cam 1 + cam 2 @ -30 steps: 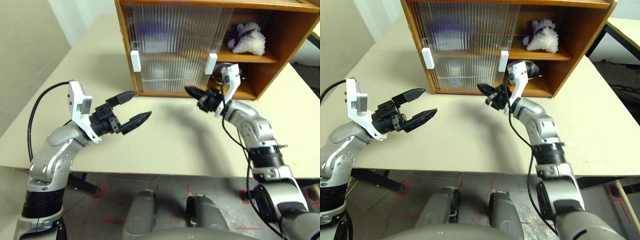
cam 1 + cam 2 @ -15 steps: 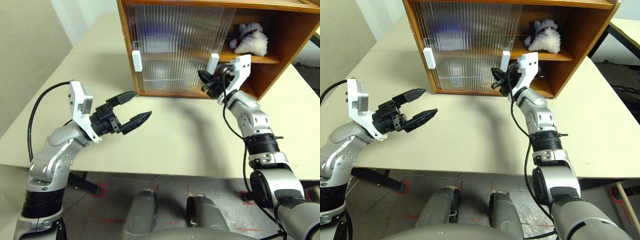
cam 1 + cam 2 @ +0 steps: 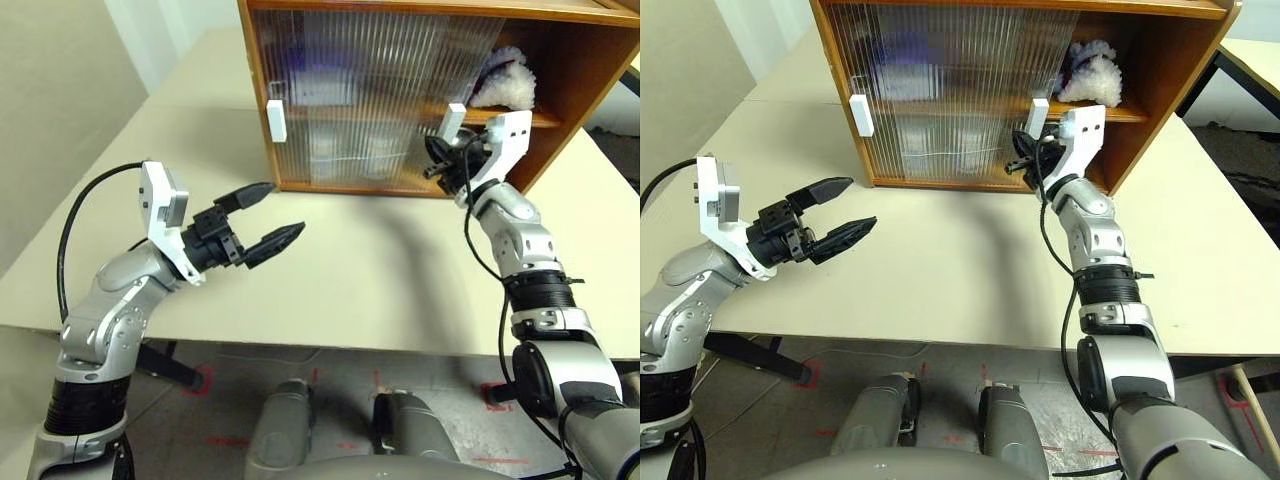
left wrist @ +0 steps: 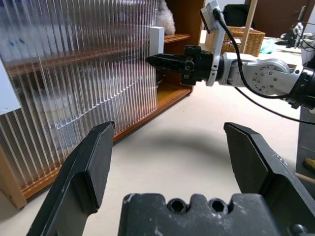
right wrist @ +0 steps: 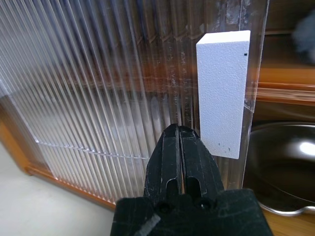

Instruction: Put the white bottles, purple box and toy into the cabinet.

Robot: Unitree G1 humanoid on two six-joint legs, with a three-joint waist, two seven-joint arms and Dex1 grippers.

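One beige table (image 3: 380,270), wooden cabinet (image 3: 590,75) atop.

Head stereo pair looking down at the cabinet (image 3: 420,90) (wrist cameras close up)

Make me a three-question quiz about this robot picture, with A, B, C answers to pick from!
1. Where is the fluffy toy?
A. On the table
B. On the cabinet's upper shelf
C. In the left end effector

2. How many white handles are on the sliding doors?
A. One
B. Two
C. Four

3. How is the right end effector?
A. Shut
B. Wide open
C. Holding a bottle

Answers:
1 B: the toy sits on the upper shelf of the cabinet, in its open right end.
2 B: one handle at the left, one handle at the right.
3 A: its black fingers are pressed together, right beside the right handle, while the left end effector is spread open and empty.
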